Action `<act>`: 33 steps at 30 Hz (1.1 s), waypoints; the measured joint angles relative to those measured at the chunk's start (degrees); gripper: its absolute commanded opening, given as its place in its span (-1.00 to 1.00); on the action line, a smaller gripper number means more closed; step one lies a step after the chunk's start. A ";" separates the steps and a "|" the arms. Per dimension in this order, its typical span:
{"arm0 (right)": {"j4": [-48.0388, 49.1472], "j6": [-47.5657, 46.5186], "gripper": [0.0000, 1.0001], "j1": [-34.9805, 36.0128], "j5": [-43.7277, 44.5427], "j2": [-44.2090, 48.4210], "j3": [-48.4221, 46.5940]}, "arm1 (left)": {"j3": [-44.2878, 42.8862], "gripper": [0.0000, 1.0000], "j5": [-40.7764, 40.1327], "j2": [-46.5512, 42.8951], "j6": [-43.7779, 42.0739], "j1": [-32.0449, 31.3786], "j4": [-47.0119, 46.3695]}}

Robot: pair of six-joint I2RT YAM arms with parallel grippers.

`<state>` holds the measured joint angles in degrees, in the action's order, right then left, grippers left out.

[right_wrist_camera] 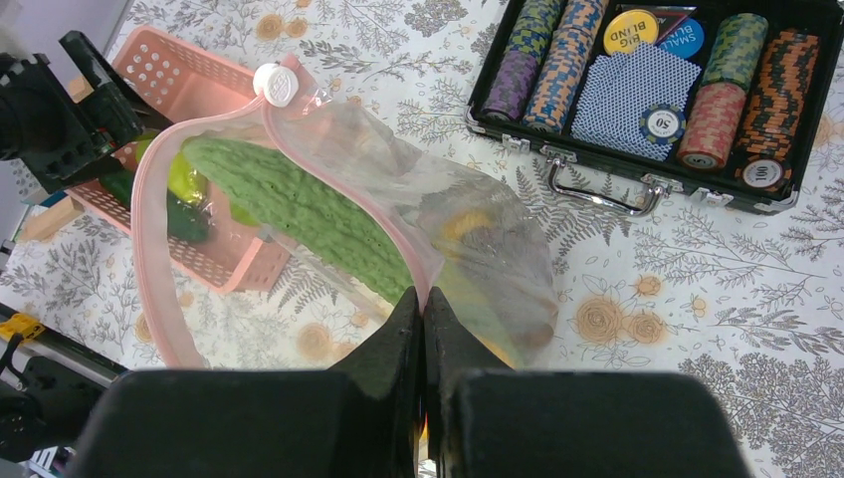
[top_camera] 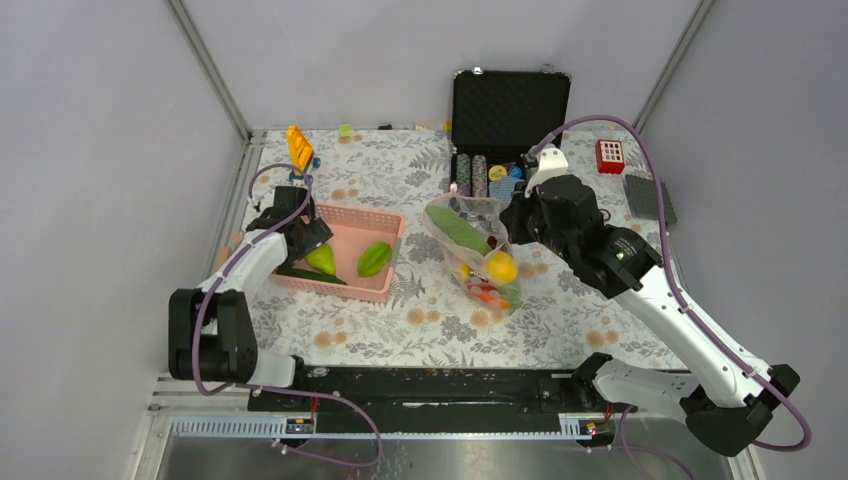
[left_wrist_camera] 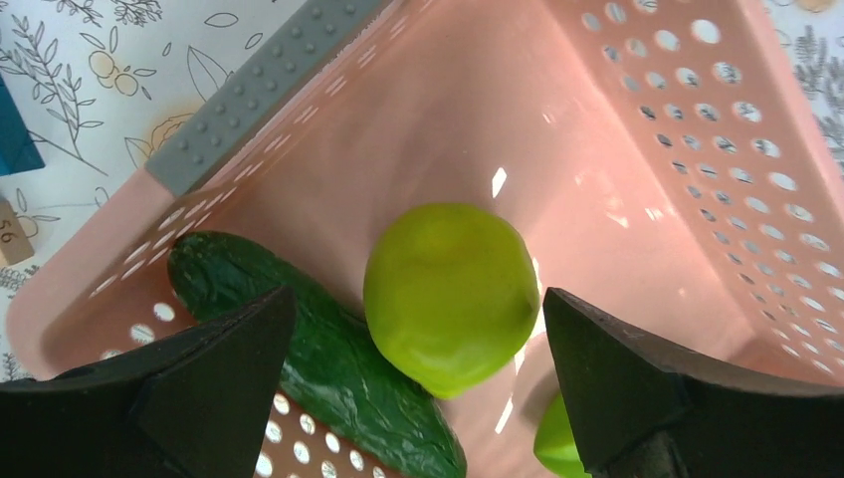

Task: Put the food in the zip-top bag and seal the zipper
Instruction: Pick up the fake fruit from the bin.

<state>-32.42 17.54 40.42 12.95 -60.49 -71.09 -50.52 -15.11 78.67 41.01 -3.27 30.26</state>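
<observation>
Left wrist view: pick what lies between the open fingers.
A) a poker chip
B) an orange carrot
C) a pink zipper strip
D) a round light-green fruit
D: the round light-green fruit sits in the pink basket, between the spread fingers of the left gripper and beside a dark green cucumber.

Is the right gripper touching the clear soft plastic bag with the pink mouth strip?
Touching. Right wrist view shows the shut right gripper pinching the pink strip of the bag.
</observation>
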 measured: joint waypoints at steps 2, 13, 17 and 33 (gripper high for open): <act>0.00 -0.02 -0.99 0.00 -0.02 -0.04 0.00 | 0.00 0.87 0.07 2.16 0.11 0.28 -0.68; 0.02 -0.39 -0.99 -0.09 0.02 -0.04 0.00 | 0.00 0.25 2.86 7.54 0.59 0.33 -3.04; 0.02 -0.42 -0.99 -0.09 0.02 -0.04 0.00 | -0.09 -0.14 3.50 7.98 0.68 0.33 -4.11; 0.02 -0.68 -0.99 -0.37 0.07 -0.04 0.00 | -1.68 -1.00 12.98 -8.98 -0.55 0.33 -2.71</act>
<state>-32.40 16.86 40.05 13.02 -60.53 -71.09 -52.21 -2.13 69.69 40.47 -2.94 27.55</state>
